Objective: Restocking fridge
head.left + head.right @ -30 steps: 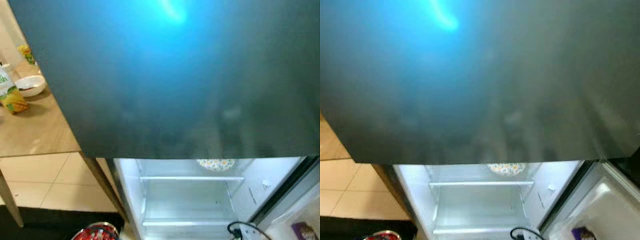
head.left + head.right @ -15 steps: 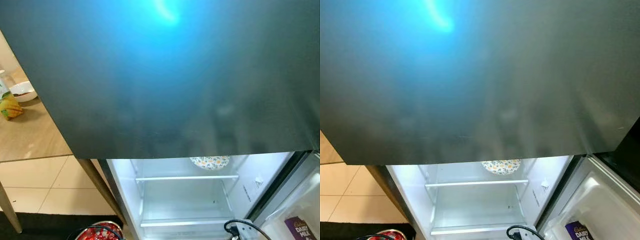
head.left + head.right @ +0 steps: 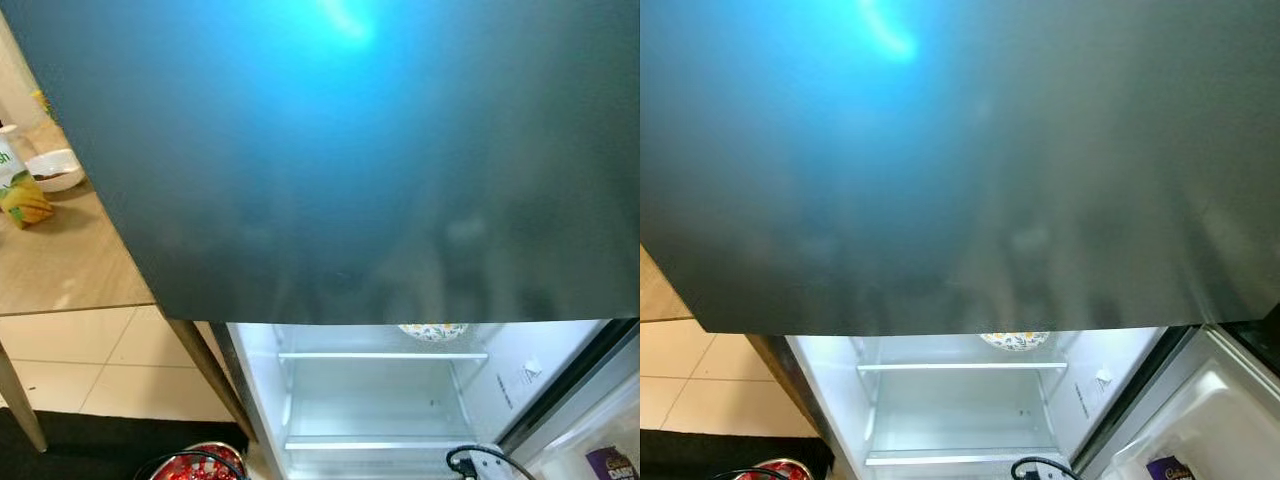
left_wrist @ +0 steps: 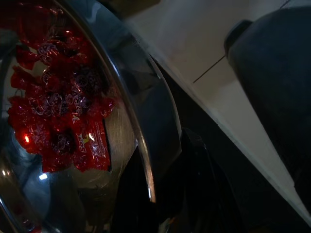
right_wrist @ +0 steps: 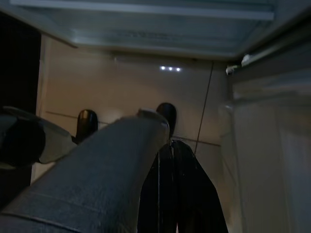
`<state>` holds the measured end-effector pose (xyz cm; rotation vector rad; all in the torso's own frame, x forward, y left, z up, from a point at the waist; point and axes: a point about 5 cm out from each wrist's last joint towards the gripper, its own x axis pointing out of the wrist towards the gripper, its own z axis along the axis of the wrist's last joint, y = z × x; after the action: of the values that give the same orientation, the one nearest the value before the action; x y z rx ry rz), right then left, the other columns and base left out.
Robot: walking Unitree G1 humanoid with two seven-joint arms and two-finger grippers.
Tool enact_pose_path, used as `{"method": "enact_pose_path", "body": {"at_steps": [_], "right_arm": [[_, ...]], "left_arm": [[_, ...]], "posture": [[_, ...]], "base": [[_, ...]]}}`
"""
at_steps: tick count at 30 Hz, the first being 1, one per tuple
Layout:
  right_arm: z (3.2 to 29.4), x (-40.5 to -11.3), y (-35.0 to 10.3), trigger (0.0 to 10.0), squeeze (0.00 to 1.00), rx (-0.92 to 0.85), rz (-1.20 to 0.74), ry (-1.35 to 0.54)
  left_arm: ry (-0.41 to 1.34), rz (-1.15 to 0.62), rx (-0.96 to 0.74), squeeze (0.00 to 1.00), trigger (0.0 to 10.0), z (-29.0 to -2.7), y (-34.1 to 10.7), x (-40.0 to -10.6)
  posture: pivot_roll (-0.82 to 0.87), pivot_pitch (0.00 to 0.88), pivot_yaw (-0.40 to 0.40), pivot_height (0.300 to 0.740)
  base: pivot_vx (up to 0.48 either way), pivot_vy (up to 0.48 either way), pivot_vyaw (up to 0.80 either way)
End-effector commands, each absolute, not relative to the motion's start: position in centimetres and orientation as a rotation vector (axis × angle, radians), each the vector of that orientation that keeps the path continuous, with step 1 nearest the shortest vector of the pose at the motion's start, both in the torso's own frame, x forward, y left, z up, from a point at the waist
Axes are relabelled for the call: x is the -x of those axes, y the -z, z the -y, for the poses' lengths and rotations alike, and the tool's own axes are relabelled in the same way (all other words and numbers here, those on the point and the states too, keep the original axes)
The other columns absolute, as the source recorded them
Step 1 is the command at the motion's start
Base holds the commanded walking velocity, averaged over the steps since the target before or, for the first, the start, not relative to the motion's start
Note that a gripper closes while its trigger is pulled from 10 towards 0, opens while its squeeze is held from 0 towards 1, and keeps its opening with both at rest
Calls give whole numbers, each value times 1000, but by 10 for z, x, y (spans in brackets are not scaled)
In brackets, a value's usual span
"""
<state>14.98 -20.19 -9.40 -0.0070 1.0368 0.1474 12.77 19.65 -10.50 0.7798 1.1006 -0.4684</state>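
My left claw [image 4: 160, 204] grips a steel bowl [image 4: 141, 126] of red candies [image 4: 63, 107]; my right claw [image 5: 182, 194] hangs closed before the open fridge [image 3: 380, 390].

Some lettering on the chocolate pack and carton can be read.

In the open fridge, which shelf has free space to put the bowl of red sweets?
The lower glass shelf looks bare from wall to wall. The upper shelf is free on its left and middle; a patterned dish sits at its right rear. The door bin holds a purple chocolate pack.
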Motion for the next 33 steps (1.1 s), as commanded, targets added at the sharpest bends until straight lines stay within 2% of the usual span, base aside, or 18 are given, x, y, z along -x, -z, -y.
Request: {"method": "enact_pose_path", "body": {"at_steps": [1, 17, 33], "right_arm": [[208, -147, 94, 10000, 0, 24, -1049, -137], [204, -155, 91, 10000, 0, 41, -1023, -167], [203, -169, 85, 10000, 0, 38, -973, -176]], "left_arm": [[461, -1088, -785, 0, 10000, -197, 104, -129], [496, -1043, -780, 0, 10000, -189, 102, -138], [606, -872, -823, 0, 10000, -165, 90, -170]], "posture": [[-100, 0, 29, 740], [-101, 0, 29, 740], [-102, 0, 29, 740]], "base": [[0, 0, 0], [0, 0, 0], [0, 0, 0]]}}
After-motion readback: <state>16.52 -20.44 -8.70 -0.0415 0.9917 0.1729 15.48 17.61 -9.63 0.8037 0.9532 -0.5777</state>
